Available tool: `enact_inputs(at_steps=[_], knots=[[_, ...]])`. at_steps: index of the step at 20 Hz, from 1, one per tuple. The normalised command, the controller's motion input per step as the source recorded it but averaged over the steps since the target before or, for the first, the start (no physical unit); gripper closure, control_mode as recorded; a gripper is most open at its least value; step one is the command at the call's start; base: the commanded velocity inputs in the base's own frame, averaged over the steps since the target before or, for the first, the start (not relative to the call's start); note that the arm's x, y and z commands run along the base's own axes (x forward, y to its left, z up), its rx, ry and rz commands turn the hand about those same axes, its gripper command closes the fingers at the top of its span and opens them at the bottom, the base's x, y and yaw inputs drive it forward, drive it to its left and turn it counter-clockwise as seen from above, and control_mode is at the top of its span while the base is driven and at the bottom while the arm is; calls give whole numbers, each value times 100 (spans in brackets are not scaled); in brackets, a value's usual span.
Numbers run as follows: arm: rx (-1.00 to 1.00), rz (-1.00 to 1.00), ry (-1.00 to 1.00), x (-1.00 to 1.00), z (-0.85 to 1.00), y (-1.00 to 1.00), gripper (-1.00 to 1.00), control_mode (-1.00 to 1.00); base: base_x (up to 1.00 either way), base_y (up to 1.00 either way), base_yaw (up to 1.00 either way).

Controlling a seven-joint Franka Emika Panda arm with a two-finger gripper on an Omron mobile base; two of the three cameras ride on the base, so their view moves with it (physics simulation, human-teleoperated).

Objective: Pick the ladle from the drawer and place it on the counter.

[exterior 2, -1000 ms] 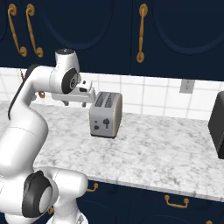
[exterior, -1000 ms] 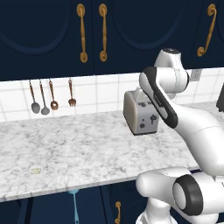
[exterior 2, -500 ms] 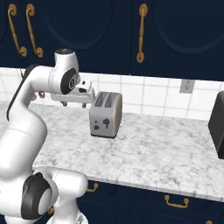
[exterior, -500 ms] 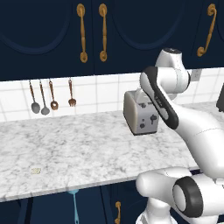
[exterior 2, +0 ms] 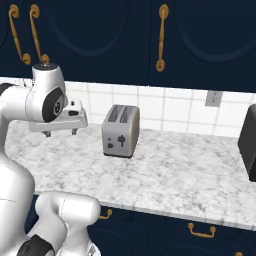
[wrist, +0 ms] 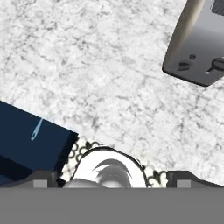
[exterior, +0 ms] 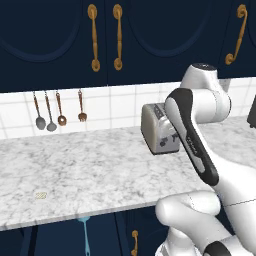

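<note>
My two base cams sit behind the arm, L & R, facing fwd/down; both share the counter (exterior: 100, 170) and toaster (exterior 2: 120, 131). Hand cam looks straight down, close on the marble and toaster front.

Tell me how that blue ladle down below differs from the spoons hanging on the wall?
The ladle is light blue all over; the spoons are grey with brown handles. The ladle lies below the counter edge against dark navy; the spoons hang above the counter on the white tiles. The ladle is alone; the spoons hang side by side. Both are slim with long handles.
</note>
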Motion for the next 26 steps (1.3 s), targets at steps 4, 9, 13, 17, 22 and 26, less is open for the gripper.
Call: enact_inputs(at_steps=[4,9,13,17,22,26], knots=[[-9,42,-4,-100,0,44,-100,-100,0,0,0],[-19,42,0,-100,-1,63,-100,-100,0,0,0],[-19,41,0,-95,-15,45,-100,-100,0,0,0],[-16,34,0,-74,-25,41,-100,-100,0,0,0],[-9,24,0,-62,-9,85,-100,-100,0,0,0],[-3,17,0,-50,0,96,-100,-100,0,0,0]])
